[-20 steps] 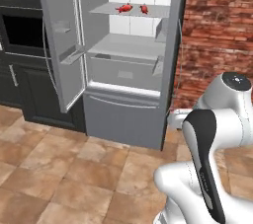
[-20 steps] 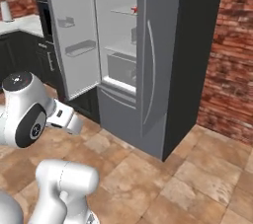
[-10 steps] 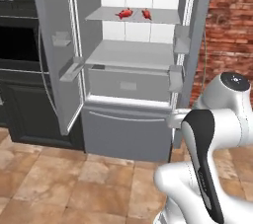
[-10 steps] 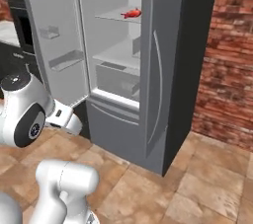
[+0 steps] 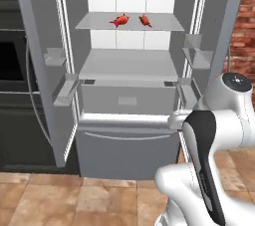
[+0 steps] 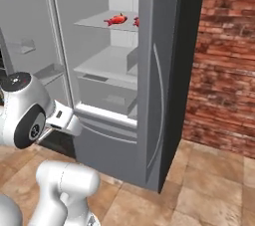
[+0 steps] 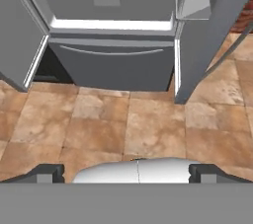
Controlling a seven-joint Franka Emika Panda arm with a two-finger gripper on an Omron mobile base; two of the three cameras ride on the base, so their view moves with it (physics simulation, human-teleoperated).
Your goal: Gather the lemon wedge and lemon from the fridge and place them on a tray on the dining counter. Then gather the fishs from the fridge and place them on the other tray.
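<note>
The fridge (image 5: 127, 65) stands open straight ahead, with both doors swung wide and white walls inside. Two red-orange fish (image 5: 120, 20) (image 5: 145, 20) lie side by side on its upper shelf; in the right base view one fish (image 6: 115, 20) shows fully and the other (image 6: 136, 21) is half hidden by the door. My gripper (image 7: 127, 172) hangs low and open with nothing between its fingers, pointing down at the floor before the fridge's bottom drawer (image 7: 113, 65). The lemon, lemon wedge, trays and dining counter are out of view.
The left fridge door (image 5: 42, 70) and right fridge door (image 5: 219, 21) jut out on either side with bins on them. A black oven cabinet (image 5: 12, 70) stands to the left and a brick wall (image 6: 224, 70) to the right. Brown floor tiles (image 7: 148, 129) lie below.
The whole picture has shifted: the base has driven up to the fridge, which now stands larger and centred. The gripper stays open and the fish have not moved on their shelf.
</note>
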